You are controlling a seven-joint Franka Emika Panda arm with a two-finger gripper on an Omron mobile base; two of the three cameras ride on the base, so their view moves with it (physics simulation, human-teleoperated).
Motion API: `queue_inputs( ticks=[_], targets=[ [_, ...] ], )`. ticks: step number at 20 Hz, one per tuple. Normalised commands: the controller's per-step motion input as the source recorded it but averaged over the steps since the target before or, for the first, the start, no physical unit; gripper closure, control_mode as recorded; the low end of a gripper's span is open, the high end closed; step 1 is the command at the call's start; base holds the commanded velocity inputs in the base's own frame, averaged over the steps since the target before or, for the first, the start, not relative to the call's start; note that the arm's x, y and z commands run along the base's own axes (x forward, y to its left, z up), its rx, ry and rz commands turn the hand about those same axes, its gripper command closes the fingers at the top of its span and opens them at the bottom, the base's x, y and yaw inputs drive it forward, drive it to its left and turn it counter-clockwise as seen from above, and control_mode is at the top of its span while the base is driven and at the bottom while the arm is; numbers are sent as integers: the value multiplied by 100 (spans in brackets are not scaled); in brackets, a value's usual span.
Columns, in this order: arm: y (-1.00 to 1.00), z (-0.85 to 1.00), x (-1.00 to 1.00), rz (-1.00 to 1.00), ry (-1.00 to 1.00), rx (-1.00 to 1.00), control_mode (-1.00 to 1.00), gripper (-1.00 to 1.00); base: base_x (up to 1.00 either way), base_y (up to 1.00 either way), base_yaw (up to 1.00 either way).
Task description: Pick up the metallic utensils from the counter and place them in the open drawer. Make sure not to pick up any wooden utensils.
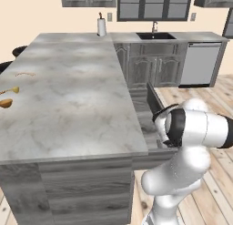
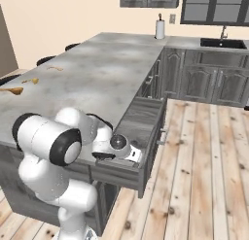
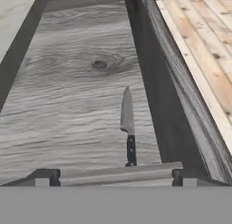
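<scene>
And here is the knife, lying flat on the grey wood-grain floor of the open drawer, blade pointing away from the camera and black handle nearest it. In the hand view the claw hangs right above it with its two dark fingertips spread wide, one out to either side, and the knife handle sits between them, a little toward the right-hand tip. Nothing is pinched: the knife is down on the drawer floor and the fingertips stand clear of it on both sides.

The knife lies close to the drawer's dark right-hand wall, running roughly along it, with plenty of bare wood to its left.

Over in the right base view, the arm is bent low and the hand reaches down into the pulled-out drawer at the near end of the island. Up on the pale marbled table, well apart from the drawer, the wooden pieces sit at the far left edge: a round-bowled spoon, a smaller spoon-like piece just beyond it, and a thin curved stick farther back.

No brand, label or lettering can be read on the knife, the drawer or the table
</scene>
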Motion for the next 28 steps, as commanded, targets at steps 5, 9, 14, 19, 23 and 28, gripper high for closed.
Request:
queue_inputs(
  ticks=[5,9,14,19,23,28],
  targets=[
    [-9,100,-54,0,0,4,-100,-100,0,0,0],
    [-34,100,-43,0,0,8,-100,-100,0,0,0],
    [-38,100,-34,0,0,8,-100,-100,0,0,0],
    [-19,100,-36,0,2,5,-100,-100,0,0,0],
    [13,75,-65,0,7,6,-100,-100,0,0,0],
    [45,14,-52,0,1,7,-100,-100,0,0,0]
  ],
)
